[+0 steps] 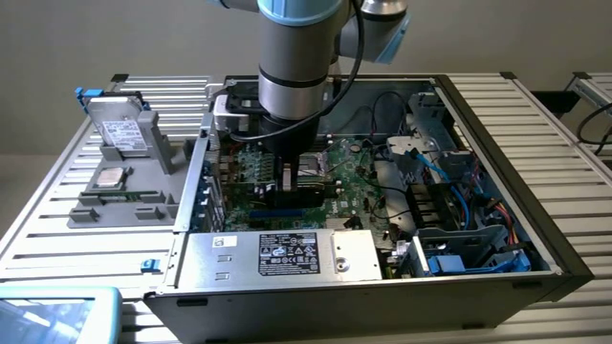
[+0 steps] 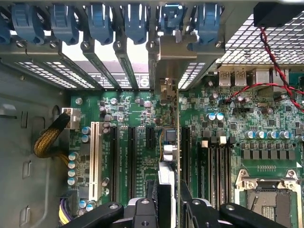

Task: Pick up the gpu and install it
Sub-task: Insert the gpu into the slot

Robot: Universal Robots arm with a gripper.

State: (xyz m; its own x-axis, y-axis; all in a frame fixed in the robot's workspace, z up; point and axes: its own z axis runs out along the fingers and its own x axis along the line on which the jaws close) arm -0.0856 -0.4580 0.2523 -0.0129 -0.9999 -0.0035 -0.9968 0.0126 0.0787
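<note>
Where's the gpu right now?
The gpu stands edge-on in the gripper, over the expansion slots of the motherboard in the wrist view. In the exterior view, that is under the arm inside the open computer case.

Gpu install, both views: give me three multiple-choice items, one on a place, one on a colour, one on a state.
1. Gripper relative to the case:
A) outside, at the exterior view's left
B) inside, over the motherboard
C) outside, at the exterior view's right

2. Colour of the clips along the case's rear:
A) blue
B) red
C) yellow

3. The gpu is:
A) lying flat
B) seated and released
C) gripped, on edge

Key:
1 B, the arm reaches down into the open case.
2 A, every clip is blue.
3 C, the fingers flank the card's edge.
</note>
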